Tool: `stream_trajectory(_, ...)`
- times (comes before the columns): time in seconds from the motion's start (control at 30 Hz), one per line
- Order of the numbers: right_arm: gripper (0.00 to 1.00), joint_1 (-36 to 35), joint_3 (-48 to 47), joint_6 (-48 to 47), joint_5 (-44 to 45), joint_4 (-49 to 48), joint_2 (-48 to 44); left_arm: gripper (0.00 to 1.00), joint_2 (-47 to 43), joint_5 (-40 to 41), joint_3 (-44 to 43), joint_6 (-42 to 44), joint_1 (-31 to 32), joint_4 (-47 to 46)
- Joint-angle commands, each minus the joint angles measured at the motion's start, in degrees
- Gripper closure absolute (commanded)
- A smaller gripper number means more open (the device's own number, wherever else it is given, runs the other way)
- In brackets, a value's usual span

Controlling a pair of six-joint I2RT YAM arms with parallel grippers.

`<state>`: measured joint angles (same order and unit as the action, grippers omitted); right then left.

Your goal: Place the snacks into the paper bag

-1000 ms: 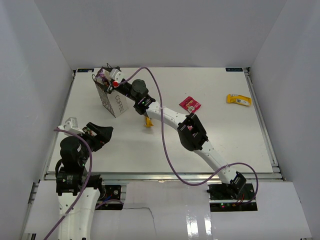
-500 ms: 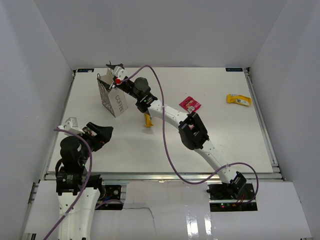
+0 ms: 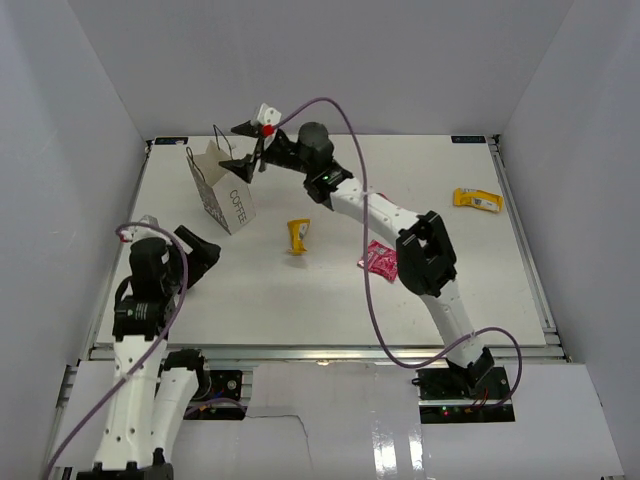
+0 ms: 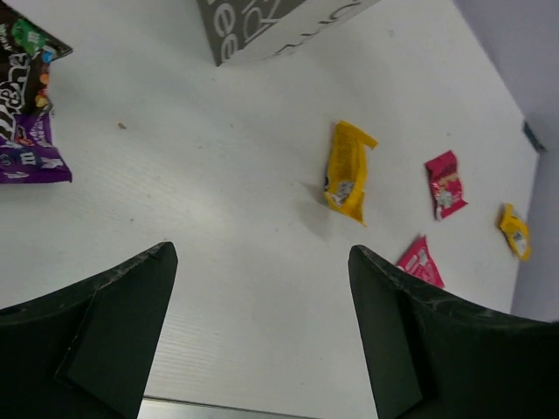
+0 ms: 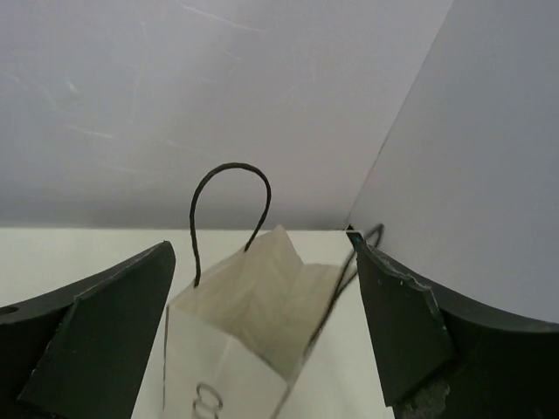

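Shows left gripper [image 3: 195,250] and right gripper [image 3: 250,145] open, empty.
Places red pouch [image 3: 380,257] and yellow packet [image 3: 298,236] at centre, second yellow packet [image 3: 476,199] at right, paper bag [image 3: 225,195] standing at upper left with right gripper near its handles.

Ana: How much of the paper bag [image 4: 271,26] does the left wrist view catch?
Ben: Some of its lower part. The top edge cuts off the rest, some lettering included. The right wrist view loses the bag's lower part at its bottom edge, and only bare paper inside the rim can be seen.
Ana: And the dark candy wrapper [image 4: 22,105]?
Ben: Clipped by the left edge; overhead it cannot be made out.
Ana: The red ones?
Ben: The nearer red pouch [image 3: 378,258] is partly behind the right arm [image 3: 425,258] overhead — the farther red pouch [image 4: 445,183] does not show there at all. Print on the far yellow packet [image 3: 476,199] is too small to read.
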<state>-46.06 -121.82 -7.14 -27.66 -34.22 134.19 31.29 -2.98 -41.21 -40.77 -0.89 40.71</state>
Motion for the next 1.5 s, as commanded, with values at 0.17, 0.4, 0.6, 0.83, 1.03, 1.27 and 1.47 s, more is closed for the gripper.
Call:
stream_trajectory(0.17,0.1,14.2,16.4,-10.9,-23.9,40.3,-23.3,0.04,22.5,12.7,-8.8,5.8,-0.1,6.6)
stream_trajectory(0.4,0.09,25.6,40.8,-26.2,-27.2,58.1,-38.5,0.03,38.4,14.4,-10.8,12.4,-4.5,1.0)
stream_trajectory(0.6,0.08,30.7,53.2,-33.1,-27.6,62.2,-44.4,0.05,48.7,15.9,-12.4,18.2,-9.4,-4.4)
stream_trajectory(0.83,0.14,32.0,56.6,-31.8,-28.8,61.6,-46.7,0.16,60.5,16.2,-15.2,27.5,-10.3,-12.7)
stream_trajectory(1.03,0.15,33.0,57.0,-30.7,-28.7,61.6,-47.6,0.35,65.8,13.8,-17.1,27.9,-12.4,-13.2)
stream_trajectory(1.27,0.16,33.5,58.3,-29.7,-28.9,61.6,-48.2,0.51,59.8,11.5,-15.7,25.6,-12.9,-15.6)
stream_trajectory(1.47,0.16,33.8,58.5,-29.7,-28.3,61.8,-48.3,0.65,49.7,0.6,-11.8,23.4,-13.0,-17.4)
